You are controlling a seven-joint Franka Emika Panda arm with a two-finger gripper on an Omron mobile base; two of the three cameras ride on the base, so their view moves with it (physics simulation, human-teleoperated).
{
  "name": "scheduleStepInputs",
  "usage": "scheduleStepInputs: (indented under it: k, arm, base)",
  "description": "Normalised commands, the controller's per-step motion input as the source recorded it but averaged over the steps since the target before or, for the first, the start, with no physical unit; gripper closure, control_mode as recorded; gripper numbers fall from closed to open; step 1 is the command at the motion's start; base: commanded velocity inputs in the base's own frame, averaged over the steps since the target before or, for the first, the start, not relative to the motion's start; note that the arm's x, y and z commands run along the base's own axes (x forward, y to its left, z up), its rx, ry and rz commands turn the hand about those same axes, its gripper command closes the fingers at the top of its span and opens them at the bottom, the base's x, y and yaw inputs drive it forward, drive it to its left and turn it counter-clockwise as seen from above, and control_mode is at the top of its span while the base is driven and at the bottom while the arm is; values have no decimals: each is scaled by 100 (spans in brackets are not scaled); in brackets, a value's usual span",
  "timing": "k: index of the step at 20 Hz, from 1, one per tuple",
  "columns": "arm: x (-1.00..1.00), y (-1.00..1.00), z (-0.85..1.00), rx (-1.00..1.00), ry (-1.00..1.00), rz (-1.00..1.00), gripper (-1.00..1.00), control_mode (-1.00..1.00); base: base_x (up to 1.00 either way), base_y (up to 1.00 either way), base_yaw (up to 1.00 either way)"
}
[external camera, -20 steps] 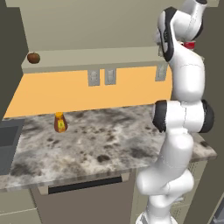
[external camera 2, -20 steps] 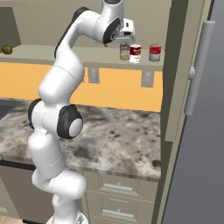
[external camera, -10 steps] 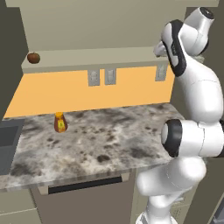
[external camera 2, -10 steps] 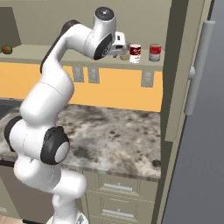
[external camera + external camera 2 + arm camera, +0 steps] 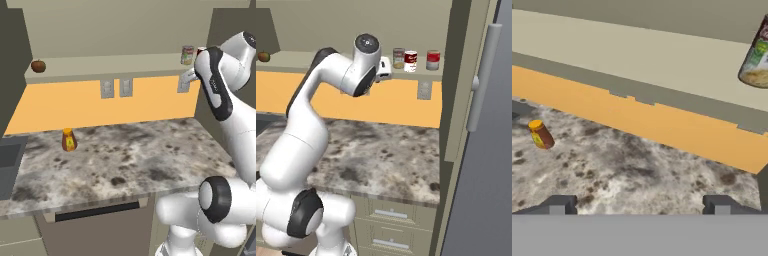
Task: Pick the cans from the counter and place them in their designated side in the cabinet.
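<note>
Two cans stand on the right end of the cabinet's (image 5: 115,25) beige shelf board (image 5: 316,60): a silver-grey one with a green-and-orange label (image 5: 399,58) (image 5: 187,55) (image 5: 756,57) and a dark red over white one (image 5: 411,61). A brighter red-and-grey can (image 5: 433,59) stands further right. My gripper (image 5: 384,70) (image 5: 639,207) hangs just left of the cans, at the shelf's front edge. It is open, with nothing between its fingertips (image 5: 559,205). The speckled counter (image 5: 125,155) lies below.
An orange bottle (image 5: 69,140) (image 5: 540,134) stands on the counter's left part. A brown-red apple (image 5: 38,65) sits on the shelf's left end. A sink (image 5: 7,165) is at the far left. Outlets (image 5: 107,88) dot the orange backsplash. A tall grey door with a handle (image 5: 483,75) stands to the right.
My hand has drawn back to the left and a little lower, away from the cans, while the elbow swung down. The cans stay on the shelf.
</note>
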Motion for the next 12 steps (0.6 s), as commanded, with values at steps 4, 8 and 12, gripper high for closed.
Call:
scheduleStepInputs:
  k: [4,8,12]
  arm:
    - [-65,11,-33,0,-1,8,-100,-100]
    - [-38,22,-35,2,0,4,-100,-100]
    - [-14,14,-29,5,1,3,-100,-100]
  base:
    - [0,0,0]
    - [0,0,0]
    - [0,0,0]
